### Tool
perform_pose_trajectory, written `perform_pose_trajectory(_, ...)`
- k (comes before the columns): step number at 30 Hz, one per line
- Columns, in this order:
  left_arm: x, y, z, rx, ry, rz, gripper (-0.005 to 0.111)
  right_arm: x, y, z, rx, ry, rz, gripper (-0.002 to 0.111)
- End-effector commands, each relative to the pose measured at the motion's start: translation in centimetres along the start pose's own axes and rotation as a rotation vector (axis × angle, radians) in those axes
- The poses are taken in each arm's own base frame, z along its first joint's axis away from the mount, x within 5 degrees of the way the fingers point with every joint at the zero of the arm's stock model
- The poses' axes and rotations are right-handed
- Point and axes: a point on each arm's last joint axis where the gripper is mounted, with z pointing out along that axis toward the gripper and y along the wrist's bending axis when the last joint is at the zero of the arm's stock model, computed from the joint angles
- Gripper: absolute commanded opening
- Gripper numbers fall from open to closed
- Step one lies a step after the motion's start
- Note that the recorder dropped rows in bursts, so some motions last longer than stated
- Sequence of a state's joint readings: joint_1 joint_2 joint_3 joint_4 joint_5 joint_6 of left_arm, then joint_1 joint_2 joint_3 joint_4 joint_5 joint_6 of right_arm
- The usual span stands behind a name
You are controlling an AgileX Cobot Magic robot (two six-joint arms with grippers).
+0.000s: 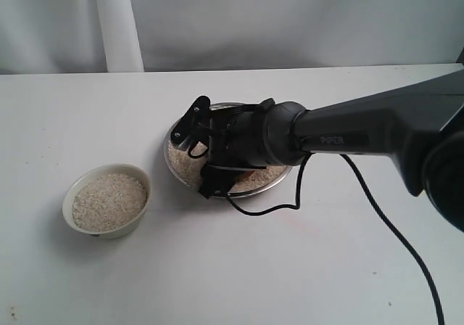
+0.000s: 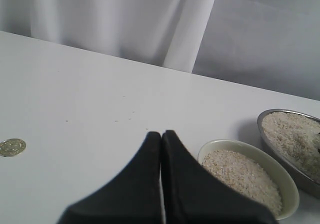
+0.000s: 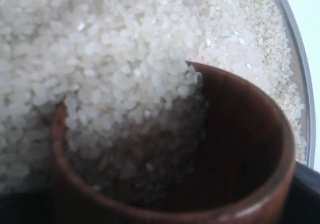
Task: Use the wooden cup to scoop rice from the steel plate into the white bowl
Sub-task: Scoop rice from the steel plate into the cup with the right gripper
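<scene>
Right gripper [image 1: 206, 154] clamped on wooden cup [image 3: 240, 134]. Cup tipped mouth-first into rice [image 3: 110, 59] on steel plate [image 1: 168, 158], grains inside. Left gripper [image 2: 161, 135] closed, empty, near white bowl [image 1: 109, 167]. Bowl held rice, sat left of plate, apart.

A: Can any writing be read?
B: One word, "PIPER", in pale letters on the dark right arm [image 1: 362, 133], near its wrist.
A: And the coin [image 2: 11, 147] on the worktop [image 2: 75, 94]?
B: Its face is too blurred to read.
</scene>
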State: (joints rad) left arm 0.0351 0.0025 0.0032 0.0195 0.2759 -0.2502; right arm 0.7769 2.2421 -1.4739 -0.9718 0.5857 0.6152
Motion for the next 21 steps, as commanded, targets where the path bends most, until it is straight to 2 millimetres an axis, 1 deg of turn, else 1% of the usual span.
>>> perform_pose_trajectory(1, -0.2, -0.1, 0.0, 0.009, -0.013, -0.005, 0.000, 0.9, 0.3, 0.1, -0.064, -0.077, 0.097, 0.006)
perform_pose_trajectory(5, -0.2, -0.1, 0.0, 0.009, -0.013, -0.005, 0.000, 2.4, -0.8, -0.5, -0.119, -0.126, 0.139, 0.006)
perform_pose_trajectory(9, -0.2, -0.1, 0.0, 0.009, -0.013, -0.005, 0.000, 2.5, -1.8, -1.6, -0.181, -0.204, 0.156, 0.006)
perform_pose_trajectory(15, -0.2, -0.1, 0.0, 0.009, -0.013, -0.005, 0.000, 0.4, -2.7, -3.9, -0.247, -0.351, 0.171, 0.006)
perform_pose_trajectory(21, -0.2, -0.1, 0.0, 0.009, -0.013, -0.005, 0.000, -1.3, -4.2, -5.8, -0.228, -0.431, 0.186, 0.006)
